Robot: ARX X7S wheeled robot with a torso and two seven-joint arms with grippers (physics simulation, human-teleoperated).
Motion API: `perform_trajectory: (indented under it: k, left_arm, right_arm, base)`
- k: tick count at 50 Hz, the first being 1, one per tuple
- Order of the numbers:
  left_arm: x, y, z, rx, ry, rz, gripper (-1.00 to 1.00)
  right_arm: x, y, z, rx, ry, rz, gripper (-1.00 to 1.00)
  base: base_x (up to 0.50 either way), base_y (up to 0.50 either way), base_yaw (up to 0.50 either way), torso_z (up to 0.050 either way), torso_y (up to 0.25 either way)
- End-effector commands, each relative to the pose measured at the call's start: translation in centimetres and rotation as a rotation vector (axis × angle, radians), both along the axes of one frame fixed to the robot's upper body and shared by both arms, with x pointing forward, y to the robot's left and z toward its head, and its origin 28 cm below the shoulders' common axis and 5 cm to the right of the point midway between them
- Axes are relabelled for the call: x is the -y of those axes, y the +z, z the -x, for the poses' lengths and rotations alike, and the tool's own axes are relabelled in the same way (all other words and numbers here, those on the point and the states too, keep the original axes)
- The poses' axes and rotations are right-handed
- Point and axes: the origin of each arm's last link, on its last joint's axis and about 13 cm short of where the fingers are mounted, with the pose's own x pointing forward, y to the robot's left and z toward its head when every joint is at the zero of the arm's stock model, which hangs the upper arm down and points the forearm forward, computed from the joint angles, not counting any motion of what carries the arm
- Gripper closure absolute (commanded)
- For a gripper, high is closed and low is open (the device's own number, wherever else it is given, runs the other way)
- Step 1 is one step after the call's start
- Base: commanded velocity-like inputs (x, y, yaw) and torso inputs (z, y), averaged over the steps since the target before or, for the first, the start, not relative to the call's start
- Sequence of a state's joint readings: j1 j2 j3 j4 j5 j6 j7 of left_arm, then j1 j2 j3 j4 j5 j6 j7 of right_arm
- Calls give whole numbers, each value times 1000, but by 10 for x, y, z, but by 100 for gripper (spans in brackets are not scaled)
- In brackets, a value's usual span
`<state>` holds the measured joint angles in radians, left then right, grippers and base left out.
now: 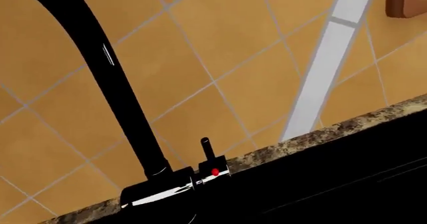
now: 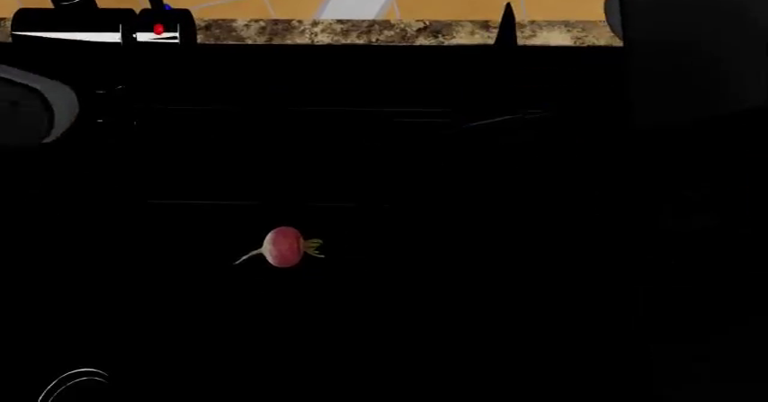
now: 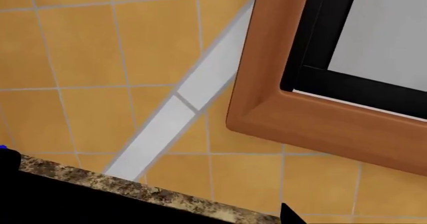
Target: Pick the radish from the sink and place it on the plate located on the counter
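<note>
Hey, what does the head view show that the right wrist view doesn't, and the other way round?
Only the head view shows the radish lying in the black sink, root tail toward the robot's left, plus the faucet base with its red dot. Only the right wrist view shows the wood-framed window. Both share the orange tiled wall, its pale grey stripe and the speckled counter edge. Neither shows the plate, but both show the tip of an end effector's jaws.

The radish [image 2: 284,246], small, round and pink-red, lies on its side on the glossy black floor of the sink [image 2: 480,240], white root tail pointing left, green stub right.
</note>
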<state>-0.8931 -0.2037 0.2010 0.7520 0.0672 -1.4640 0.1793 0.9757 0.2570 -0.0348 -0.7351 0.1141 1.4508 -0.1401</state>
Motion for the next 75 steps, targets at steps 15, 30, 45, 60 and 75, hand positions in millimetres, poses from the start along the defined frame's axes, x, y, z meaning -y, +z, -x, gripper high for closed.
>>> perform_trajectory:
  k: [15,30,45,60,75]
  left_arm:
    - [13,22,-22,-335,-282,-92,-100]
    - [31,12,-60,-472,-382,-150,-100]
    - [46,-12,-107,-506,-407,-157,-100]
    - [51,-41,-127,-602,-401,-146,-100]
    - [52,-62,-144,-704,-397,-122,-100]
  right_arm:
    - [7,4,0,4,-28,-24,-100]
    - [8,4,0,3,-31,-26,-100]
    - [9,5,1,3,-35,-28,-100]
    - [10,5,1,-1,-40,-25,-100]
    - [11,5,1,-1,-42,-24,-100]
  base:
    - [0,0,0,0,0]
    - [0,0,0,0,0]
    - [0,0,0,0,0]
    - [0,0,0,0,0]
    - [0,0,0,0,0]
